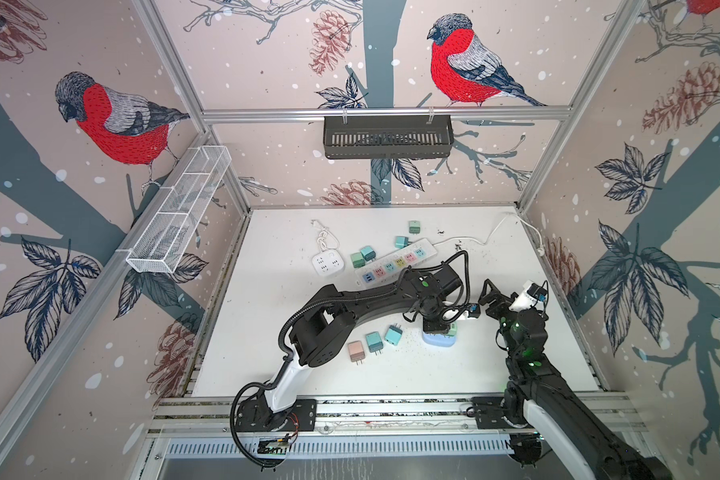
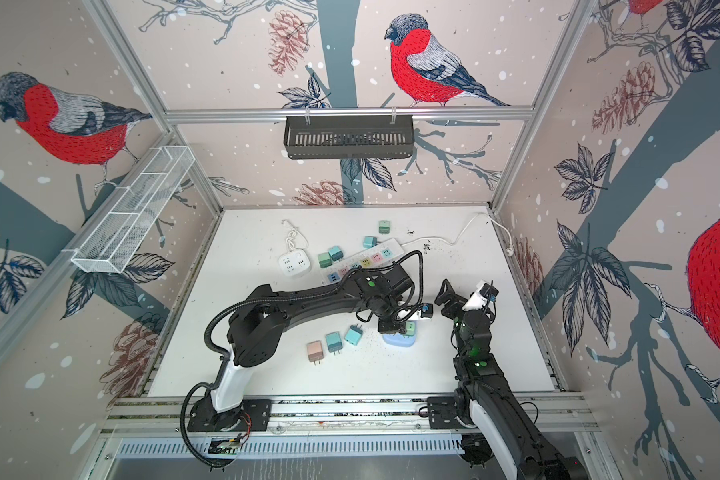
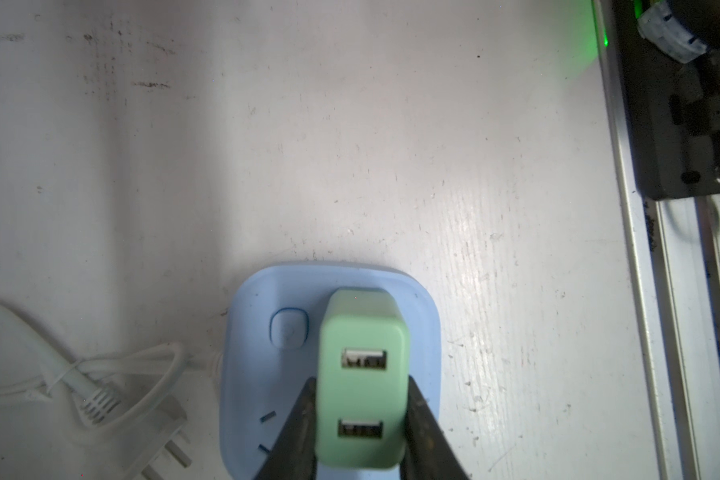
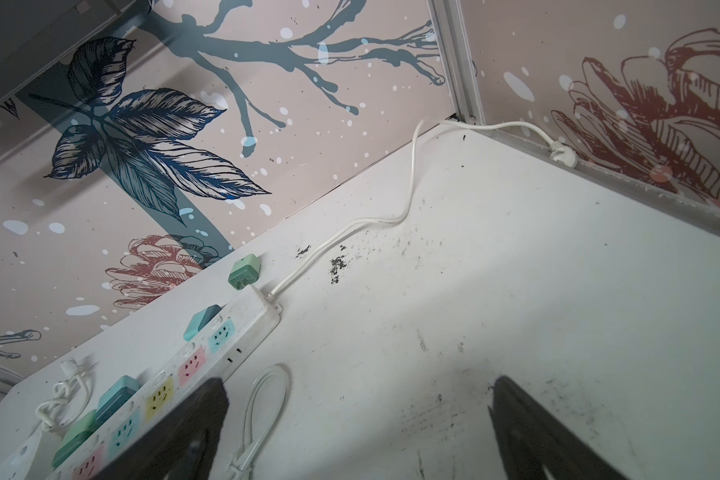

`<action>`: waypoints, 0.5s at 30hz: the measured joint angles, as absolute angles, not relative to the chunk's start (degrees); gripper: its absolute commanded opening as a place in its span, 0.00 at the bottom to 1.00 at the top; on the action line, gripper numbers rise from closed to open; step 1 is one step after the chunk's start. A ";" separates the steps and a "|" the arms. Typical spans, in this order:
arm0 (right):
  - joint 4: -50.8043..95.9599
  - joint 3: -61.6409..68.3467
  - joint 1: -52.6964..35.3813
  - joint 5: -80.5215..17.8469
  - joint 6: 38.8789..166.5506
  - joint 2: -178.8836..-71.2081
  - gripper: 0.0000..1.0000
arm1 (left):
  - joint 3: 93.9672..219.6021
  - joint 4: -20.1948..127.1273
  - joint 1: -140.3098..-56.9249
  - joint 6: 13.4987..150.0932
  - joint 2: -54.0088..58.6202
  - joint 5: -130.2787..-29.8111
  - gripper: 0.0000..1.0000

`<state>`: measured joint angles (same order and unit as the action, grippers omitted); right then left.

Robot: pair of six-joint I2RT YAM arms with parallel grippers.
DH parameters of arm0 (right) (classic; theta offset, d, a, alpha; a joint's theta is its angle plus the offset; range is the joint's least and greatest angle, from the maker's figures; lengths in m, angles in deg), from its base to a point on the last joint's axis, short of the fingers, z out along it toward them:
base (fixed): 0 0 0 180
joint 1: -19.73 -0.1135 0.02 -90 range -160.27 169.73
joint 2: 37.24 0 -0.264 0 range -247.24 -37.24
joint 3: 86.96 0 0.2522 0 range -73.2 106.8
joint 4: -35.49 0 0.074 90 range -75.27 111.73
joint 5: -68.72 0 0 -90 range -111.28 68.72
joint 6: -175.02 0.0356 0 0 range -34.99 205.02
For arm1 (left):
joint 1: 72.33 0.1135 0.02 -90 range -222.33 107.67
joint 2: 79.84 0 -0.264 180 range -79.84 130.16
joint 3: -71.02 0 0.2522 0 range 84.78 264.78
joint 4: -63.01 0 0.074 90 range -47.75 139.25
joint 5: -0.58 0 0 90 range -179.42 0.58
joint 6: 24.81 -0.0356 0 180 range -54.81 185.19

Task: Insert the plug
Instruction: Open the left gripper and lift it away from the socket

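Room lies open on the bench (image 3: 350, 145) round my left hand (image 3: 360, 382), with the rail (image 3: 641, 291) well off. That hand pinches the green plug (image 3: 362, 324) by its sides, directly over the blue socket (image 3: 422, 332) beneath it. My right hand (image 4: 358, 384) hangs spread over scuffed white bench, holding nothing.

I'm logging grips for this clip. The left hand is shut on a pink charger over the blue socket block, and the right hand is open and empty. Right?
Not quite. The charger in the left hand is light green, not pink; the left wrist view shows it. The rest holds: it is over the blue socket block, and the right hand is open and empty.
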<state>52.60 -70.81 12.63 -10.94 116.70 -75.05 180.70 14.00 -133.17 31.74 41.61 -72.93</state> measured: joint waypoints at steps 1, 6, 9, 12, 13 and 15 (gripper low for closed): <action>52.60 -70.81 12.63 -10.94 116.70 -75.05 1.00 | 180.03 14.61 -133.17 31.69 41.09 -73.06 0.99; 52.51 -70.57 12.65 -10.89 116.76 -75.16 1.00 | 175.46 14.48 -132.88 31.78 38.16 -77.51 0.99; 52.29 -70.39 12.65 -10.52 117.05 -75.46 1.00 | 171.44 17.96 -132.90 31.98 32.15 -77.60 0.99; 51.90 -70.00 12.72 -9.80 117.99 -76.03 1.00 | 166.63 23.40 -132.95 32.20 26.14 -77.71 0.99; 51.73 -69.78 12.76 -9.17 118.27 -76.34 1.00 | 164.64 25.06 -132.95 32.28 23.93 -78.15 0.99; 51.22 -69.17 13.03 -8.03 119.67 -77.19 1.00 | 161.10 28.17 -132.95 33.53 19.91 -79.39 0.99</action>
